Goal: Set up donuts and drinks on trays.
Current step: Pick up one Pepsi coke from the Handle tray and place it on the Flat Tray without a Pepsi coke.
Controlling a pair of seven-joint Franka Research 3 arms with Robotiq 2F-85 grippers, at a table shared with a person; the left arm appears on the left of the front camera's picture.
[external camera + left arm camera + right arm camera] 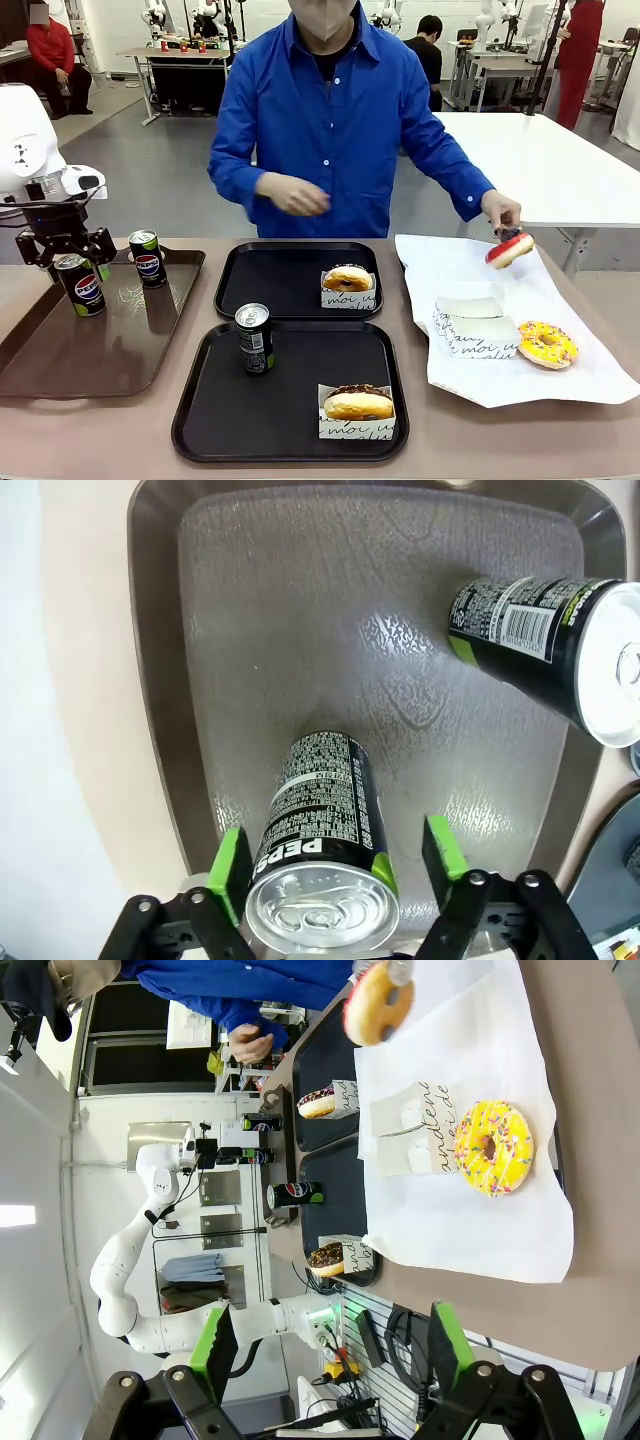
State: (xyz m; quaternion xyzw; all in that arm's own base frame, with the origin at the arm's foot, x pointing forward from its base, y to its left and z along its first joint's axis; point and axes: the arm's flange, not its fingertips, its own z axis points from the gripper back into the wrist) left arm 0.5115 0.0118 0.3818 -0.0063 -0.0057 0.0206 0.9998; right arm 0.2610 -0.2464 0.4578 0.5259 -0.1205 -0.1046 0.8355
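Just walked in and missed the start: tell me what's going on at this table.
The left gripper, jaws open, straddles a Pepsi can on the brown tray, beside a second can. The person's hand holds a pink donut over the white paper, where a yellow donut lies. The near black tray has a can and a sleeved chocolate donut; the far black tray has only a sleeved donut. The right gripper hangs open, holding nothing.
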